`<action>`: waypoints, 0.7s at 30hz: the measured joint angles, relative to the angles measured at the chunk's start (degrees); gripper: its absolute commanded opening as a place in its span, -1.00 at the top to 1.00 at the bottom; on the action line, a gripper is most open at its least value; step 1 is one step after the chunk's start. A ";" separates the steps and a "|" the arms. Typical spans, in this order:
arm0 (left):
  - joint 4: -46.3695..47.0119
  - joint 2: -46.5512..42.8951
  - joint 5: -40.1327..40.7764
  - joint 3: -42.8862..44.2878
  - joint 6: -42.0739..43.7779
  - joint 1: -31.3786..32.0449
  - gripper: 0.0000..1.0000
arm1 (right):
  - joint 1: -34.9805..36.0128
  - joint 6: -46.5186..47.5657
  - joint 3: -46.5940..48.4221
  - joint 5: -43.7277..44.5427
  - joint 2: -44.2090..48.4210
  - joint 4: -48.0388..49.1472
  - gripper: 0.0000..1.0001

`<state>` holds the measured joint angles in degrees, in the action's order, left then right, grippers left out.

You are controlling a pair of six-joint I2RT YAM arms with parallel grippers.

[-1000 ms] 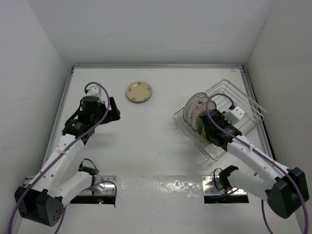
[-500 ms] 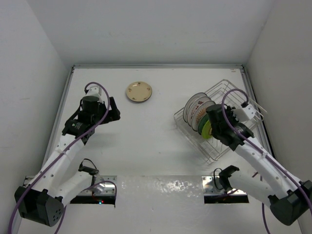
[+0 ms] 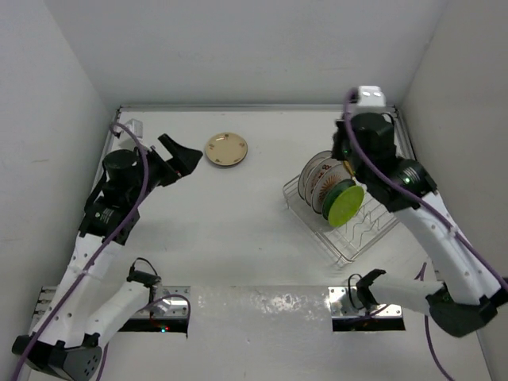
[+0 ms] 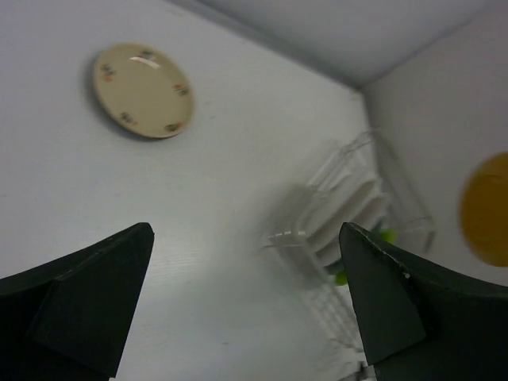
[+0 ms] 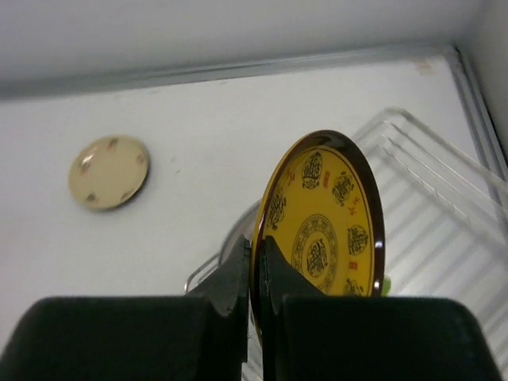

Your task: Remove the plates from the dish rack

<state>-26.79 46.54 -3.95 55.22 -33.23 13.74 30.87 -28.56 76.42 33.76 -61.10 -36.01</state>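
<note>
Right gripper (image 5: 255, 252): jaws clamped on the rim of the yellow plate (image 5: 321, 230) (dark motifs, dark rim), which is held on edge in the air above the dish rack (image 3: 371, 228). White plates (image 3: 316, 178) stand upright at the rack's left end. Left gripper (image 4: 244, 232): jaws wide, empty, over the table (image 3: 238, 230), well apart from the rack. Beige plate (image 3: 226, 148) lies flat near the far wall.
</note>
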 measured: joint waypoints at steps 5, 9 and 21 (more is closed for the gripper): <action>9.01 -0.46 -8.31 0.07 -12.41 0.02 -1.00 | 12.92 21.66 6.58 -8.94 -9.40 -3.21 1.00; 18.49 2.01 -16.15 -4.17 -21.86 0.02 -1.00 | 25.68 34.45 4.33 -13.75 -10.80 -5.62 1.00; 31.61 11.17 -31.26 -16.41 -34.73 0.07 -0.71 | 34.99 54.18 -4.00 -26.34 -10.73 7.26 1.00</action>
<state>4.82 57.71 -35.20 38.81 -67.96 13.80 65.87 25.63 72.42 7.42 -71.83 -28.75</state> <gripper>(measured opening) 0.903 0.009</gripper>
